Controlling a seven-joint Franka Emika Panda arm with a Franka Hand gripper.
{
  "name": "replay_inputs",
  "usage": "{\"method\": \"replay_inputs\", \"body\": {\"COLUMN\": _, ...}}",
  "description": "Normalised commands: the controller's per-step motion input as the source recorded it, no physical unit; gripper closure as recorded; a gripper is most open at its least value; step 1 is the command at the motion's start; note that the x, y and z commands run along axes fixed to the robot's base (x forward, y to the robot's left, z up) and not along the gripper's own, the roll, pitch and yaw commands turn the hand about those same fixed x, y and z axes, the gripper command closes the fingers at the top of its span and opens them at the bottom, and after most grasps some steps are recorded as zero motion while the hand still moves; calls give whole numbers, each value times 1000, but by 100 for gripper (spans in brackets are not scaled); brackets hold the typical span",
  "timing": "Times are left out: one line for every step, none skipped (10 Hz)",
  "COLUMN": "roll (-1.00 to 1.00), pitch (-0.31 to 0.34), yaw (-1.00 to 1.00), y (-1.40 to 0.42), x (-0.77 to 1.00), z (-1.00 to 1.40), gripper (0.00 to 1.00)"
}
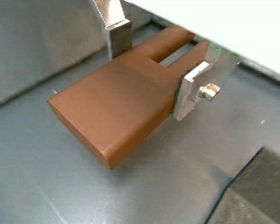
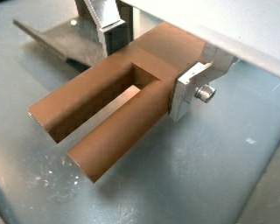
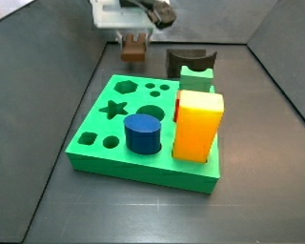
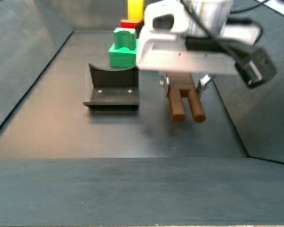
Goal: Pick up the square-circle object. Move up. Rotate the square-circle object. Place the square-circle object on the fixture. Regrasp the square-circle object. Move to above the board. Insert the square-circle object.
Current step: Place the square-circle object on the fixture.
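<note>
The square-circle object point(image 2: 113, 109) is clamped between the fingers point(image 2: 187, 91) of the gripper point(image 1: 154, 61), which are closed on its sides partway along. Its long axis runs crosswise to the closing direction. It is held low near the floor point(image 4: 121, 137), beside the fixture point(image 4: 111, 86), clear of the board point(image 3: 111, 124).

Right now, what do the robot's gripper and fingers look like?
The gripper has a boxy white body with a black cable looping at its side. In both wrist views its fingers are flat silver plates, one fastened with a visible bolt, above the grey floor beside the fixture.
</note>
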Motion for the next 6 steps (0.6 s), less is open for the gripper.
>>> {"method": "replay_inputs", "body": {"roll": 0, "pitch": 0, "yaw": 0, "y": 0, "x": 0, "z": 1000, "gripper": 100}}
{"method": "replay_inputs", "body": {"roll": 6, "pitch": 2, "yaw": -1, "y": 0, "x": 2, "z": 1000, "gripper": 100}}
{"method": "replay_inputs", "body": {"roll": 8, "pitch": 14, "yaw": -2, "y": -1, "x": -6, "z": 1000, "gripper": 100}}
{"method": "replay_inputs", "body": {"roll": 18, "pitch": 23, "yaw": -5, "y": 1, "x": -13, "z": 1000, "gripper": 100}}
{"method": "replay_inputs", "body": {"roll": 30, "pitch": 32, "yaw": -9, "y": 3, "x": -23, "z": 1000, "gripper": 100}}
{"method": "replay_inputs", "body": {"roll": 39, "pitch": 35, "yaw": -11, "y": 6, "x": -27, "z": 1000, "gripper": 100}}
